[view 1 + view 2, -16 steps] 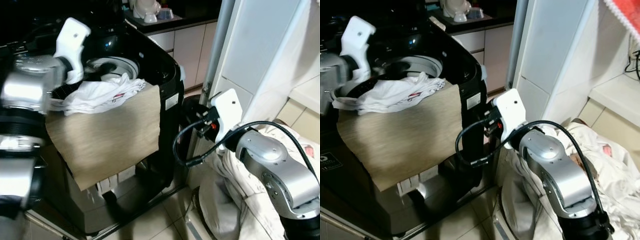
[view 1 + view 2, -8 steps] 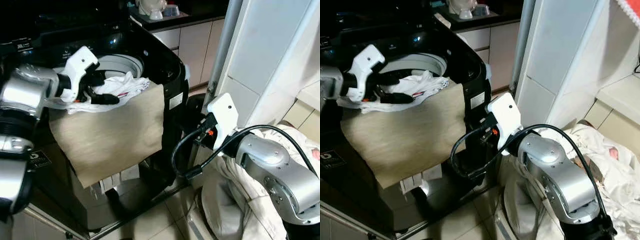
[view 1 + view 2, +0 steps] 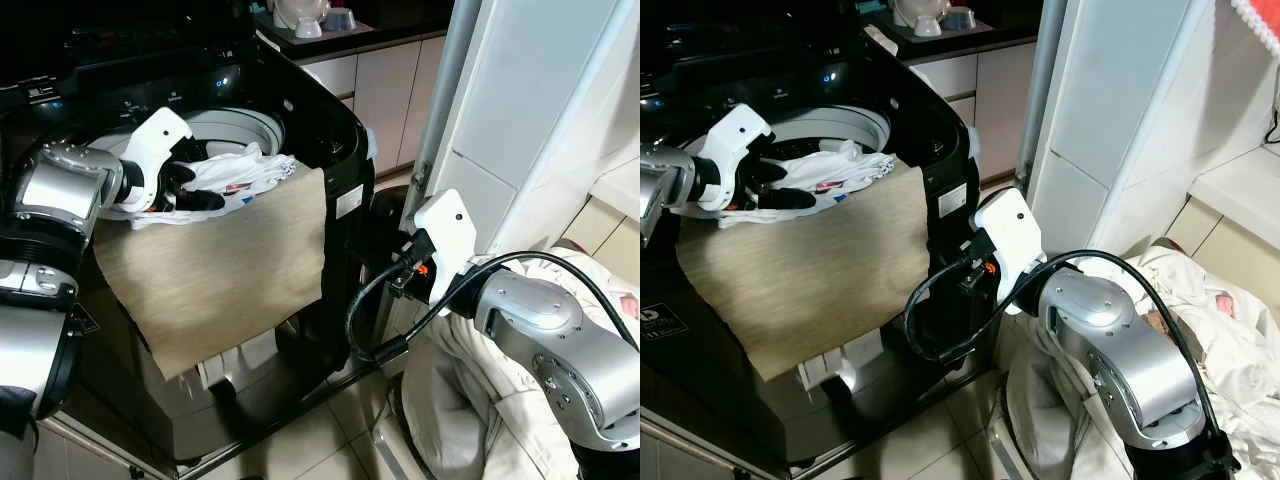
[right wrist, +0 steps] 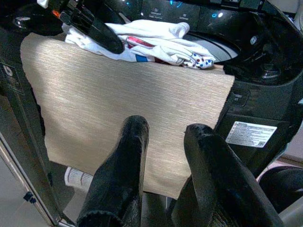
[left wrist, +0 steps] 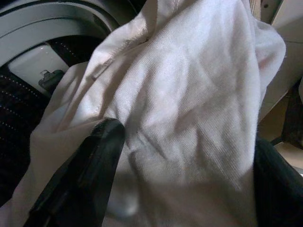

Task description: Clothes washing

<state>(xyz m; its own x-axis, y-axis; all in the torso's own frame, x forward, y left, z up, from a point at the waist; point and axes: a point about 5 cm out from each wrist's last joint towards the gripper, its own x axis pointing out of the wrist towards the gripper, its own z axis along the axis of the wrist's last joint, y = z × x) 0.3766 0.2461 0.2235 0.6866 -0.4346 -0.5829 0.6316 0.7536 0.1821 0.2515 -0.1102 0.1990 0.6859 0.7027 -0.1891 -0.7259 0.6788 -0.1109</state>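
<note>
Left gripper [image 3: 190, 185] is at the front rim of the washer [image 3: 330, 130], jaws spread w/ white cloth bunched between them; left wrist view shows one black finger [image 5: 90, 170] pressing into the fabric. The white shirt [image 3: 235, 175] (red/blue print on it) lies heaped on the rim at the drum opening [image 3: 245, 125], partly over a tan cloth [image 3: 220, 270] that hangs down the washer's front. Right gripper [image 4: 163, 142] is low, near the washer's front right corner, jaws apart w/ nothing between, pointed at the tan cloth. A pile of pale laundry [image 3: 1230, 330] sits on the floor beside the right arm.
</note>
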